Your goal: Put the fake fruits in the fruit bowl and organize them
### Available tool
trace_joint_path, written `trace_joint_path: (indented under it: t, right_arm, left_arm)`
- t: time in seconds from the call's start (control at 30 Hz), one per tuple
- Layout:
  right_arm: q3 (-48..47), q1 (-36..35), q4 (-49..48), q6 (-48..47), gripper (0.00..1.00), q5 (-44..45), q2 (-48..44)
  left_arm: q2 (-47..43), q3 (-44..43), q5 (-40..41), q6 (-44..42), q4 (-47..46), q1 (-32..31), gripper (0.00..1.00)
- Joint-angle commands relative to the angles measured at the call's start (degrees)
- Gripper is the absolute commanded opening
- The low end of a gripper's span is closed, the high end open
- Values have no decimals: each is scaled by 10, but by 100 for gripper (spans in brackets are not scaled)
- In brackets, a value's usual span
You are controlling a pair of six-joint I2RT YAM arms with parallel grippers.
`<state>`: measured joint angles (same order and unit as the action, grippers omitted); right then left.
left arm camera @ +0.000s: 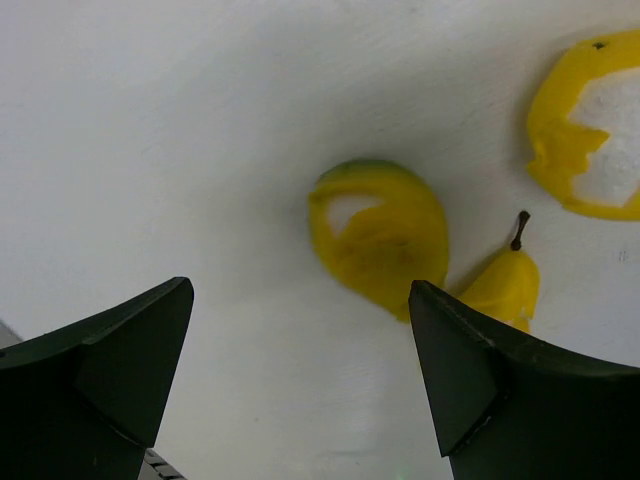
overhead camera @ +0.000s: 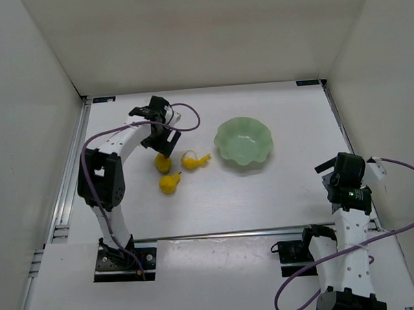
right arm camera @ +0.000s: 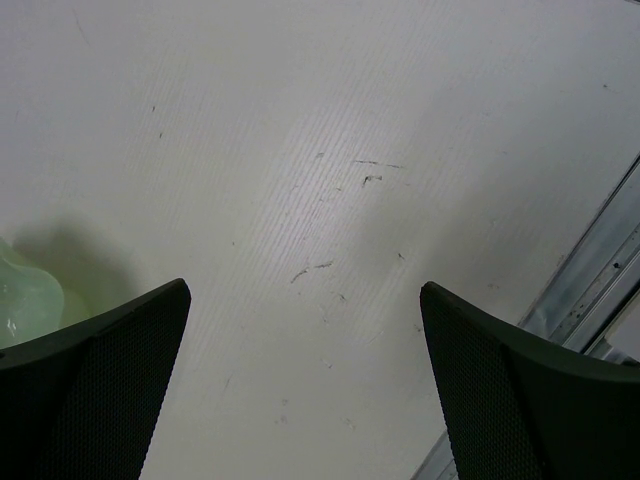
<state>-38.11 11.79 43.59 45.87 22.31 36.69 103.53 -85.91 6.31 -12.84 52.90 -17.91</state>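
The lemon, the pear and the yellow piece with a curved tail lie close together on the table, left of the pale green fruit bowl, which holds nothing. My left gripper hovers just behind the lemon, open and empty. In the left wrist view the lemon lies ahead of the right fingertip, with the pear beside it and the yellow piece beyond. My right gripper is open and empty over bare table, right of the bowl, whose rim shows at the left.
White walls enclose the table on three sides. Metal rails run along the left edge and the right edge. Purple cables loop off both arms.
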Motion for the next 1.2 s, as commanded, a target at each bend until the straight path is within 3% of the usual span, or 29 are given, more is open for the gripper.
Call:
trace_joint_path:
  t: [0.0,0.1,0.37,0.4,0.43,0.53,0.57,0.67,0.8,0.93,1.0,1.07,1.17]
  right_arm:
    - [3,1,6,-9,100,-4,-14]
    - [8,1,12,-14,100,1,-21]
    - [8,1,12,-14,100,6,-21]
    - [8,1,12,-14,100,6,-14]
    - [3,1,12,-14,100,6,-14]
    - [-2,1,12,-14,100,6,0]
    - [-7,1,7,-14,100,6,0]
    - [-7,1,-4,-19,99,0,0]
    - [6,1,-56,-26,97,-24,12]
    - [20,-20,-84,-45,96,-41,53]
    - [20,-33,-91,-50,96,-41,82]
    - [12,-44,-91,-56,96,-20,110]
    - [-8,-44,-83,-56,96,-11,138]
  left_arm:
    - [33,-25,-22,5,19,-23,100]
    - [55,-25,-56,5,19,-23,100]
    - [102,-7,-56,11,19,-23,100]
    - [102,-12,-65,11,19,-23,96]
    - [102,-12,-70,11,19,-23,84]
    - [90,-24,-89,11,38,-23,66]
    - [90,-29,-89,5,44,-23,56]
    - [84,-58,-89,5,83,-23,46]
    - [90,-165,-18,5,136,-50,44]
    - [112,-344,76,1,142,-105,46]
    - [117,-370,89,-4,107,-133,47]
    - [117,-347,89,-27,2,-172,47]
    - [134,-368,30,-43,-81,-218,47]
